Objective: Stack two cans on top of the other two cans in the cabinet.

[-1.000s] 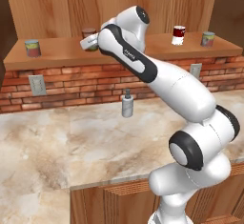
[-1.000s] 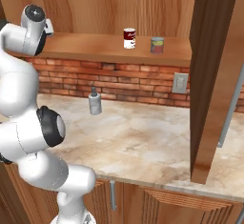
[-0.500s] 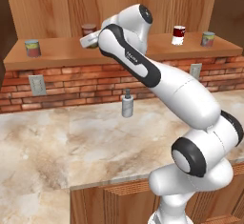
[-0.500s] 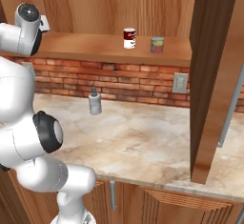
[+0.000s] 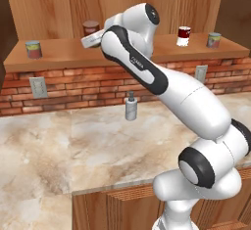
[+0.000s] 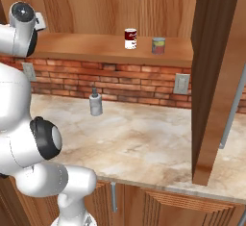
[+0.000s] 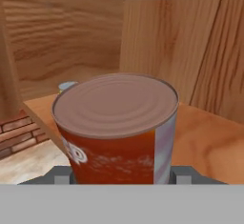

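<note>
While my arm is reaching up to the cabinet, my gripper is squeezing the dark red can between its two fingers. The can is standing upright. One pale can is sitting far left on the shelf, and the red and white can is sitting near another pale can on the right.
</note>
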